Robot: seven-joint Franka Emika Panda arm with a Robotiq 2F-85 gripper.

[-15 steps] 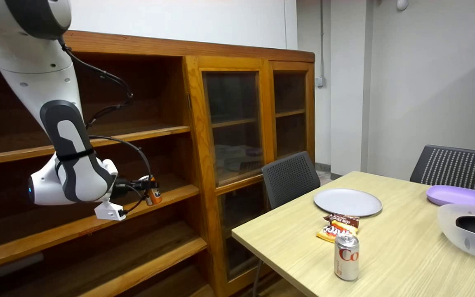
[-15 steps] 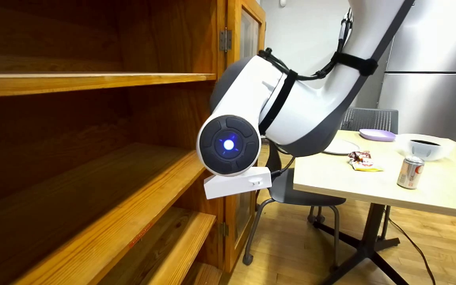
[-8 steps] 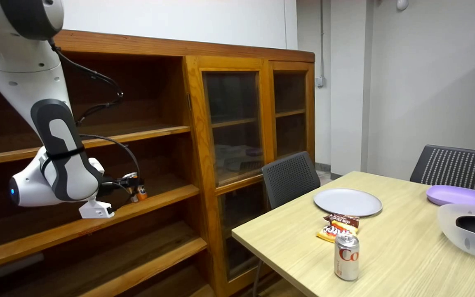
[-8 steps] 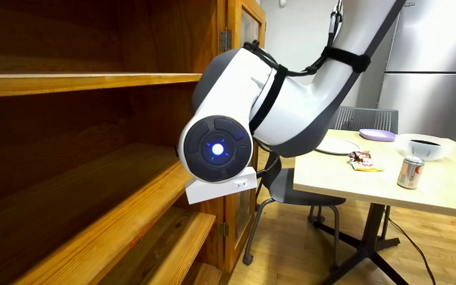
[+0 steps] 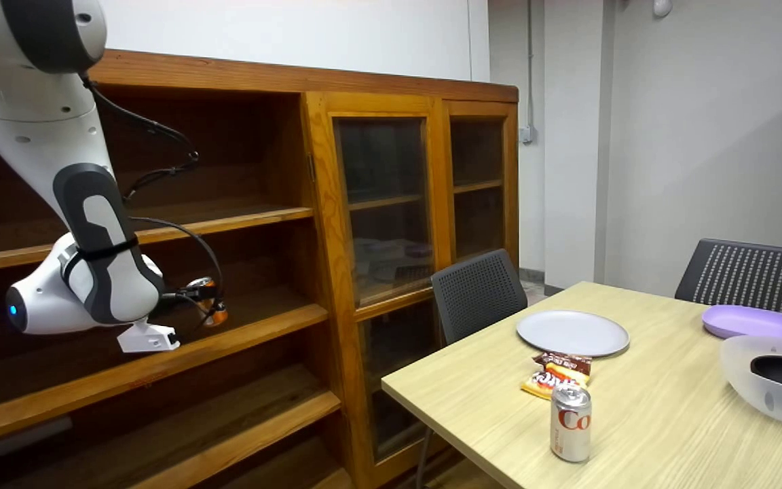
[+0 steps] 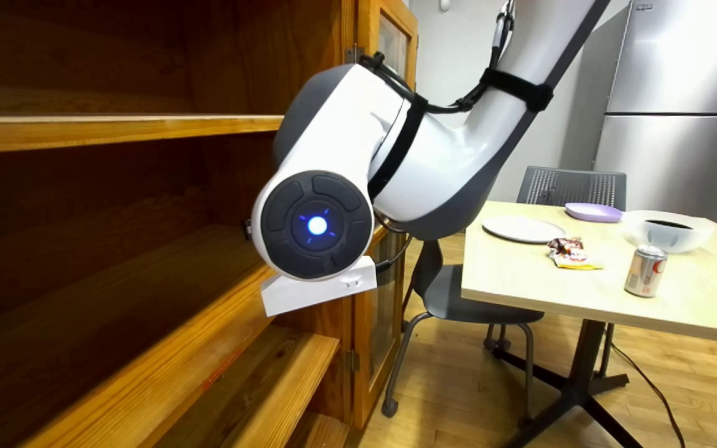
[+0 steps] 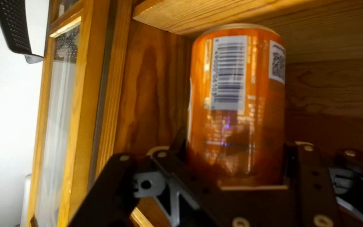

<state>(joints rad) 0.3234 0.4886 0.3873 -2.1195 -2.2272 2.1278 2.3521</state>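
I'm gripping an orange can (image 7: 236, 94) in the hand (image 7: 235, 154), so it's sitting dead ahead, leaning off upright, long axis running across the hand's reach, hanging near the front edge of the shelf (image 5: 275, 329).

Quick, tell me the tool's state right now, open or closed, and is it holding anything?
Tool: closed, holding the orange can.

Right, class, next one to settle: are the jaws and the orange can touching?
Touching. The wrist view shows it: the jaws are closed on the orange can, one against each side.
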